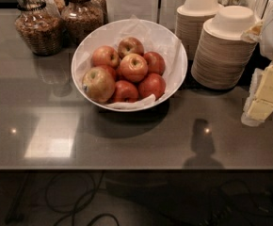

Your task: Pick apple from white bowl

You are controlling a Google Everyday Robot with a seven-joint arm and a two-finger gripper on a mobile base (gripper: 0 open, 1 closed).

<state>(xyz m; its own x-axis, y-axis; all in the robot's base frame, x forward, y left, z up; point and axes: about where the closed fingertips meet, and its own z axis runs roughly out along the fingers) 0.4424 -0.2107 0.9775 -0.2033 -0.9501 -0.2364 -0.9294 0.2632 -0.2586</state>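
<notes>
**A:** What is seen at the left of the desk (pixel 141 142)?

**B:** Two glass jars (pixel 38 28) with brown contents are set at the back left corner, side by side. A pale patch of light is reflected in the dark desk surface in front of them.

**A:** And where is the white bowl found?

**B:** The white bowl (pixel 76 76) is placed just right of the jars, about mid-desk and towards the back. It is lined with crumpled white paper (pixel 168 40), and one edge of the paper is folded over the front rim.

**A:** Where is the apple located?

**B:** The apple (pixel 99 84) is found inside the bowl at its front left, against the wall. Its yellow-green skin is streaked with red. It is touched on its right by the smaller red apples (pixel 133 68), which are heaped across the middle and right of the bowl.

**A:** What is seen further right?

**B:** Two stacks of beige bowls (pixel 225 55) are stood just beside the white bowl, each topped with an upturned one.

**A:** And the end effector?

**B:** The end effector (pixel 263 96) is seen at the far right edge, well above the desk, beyond the stacks and well apart from the apple. Nothing is seen to be held in it. It is open.
</notes>
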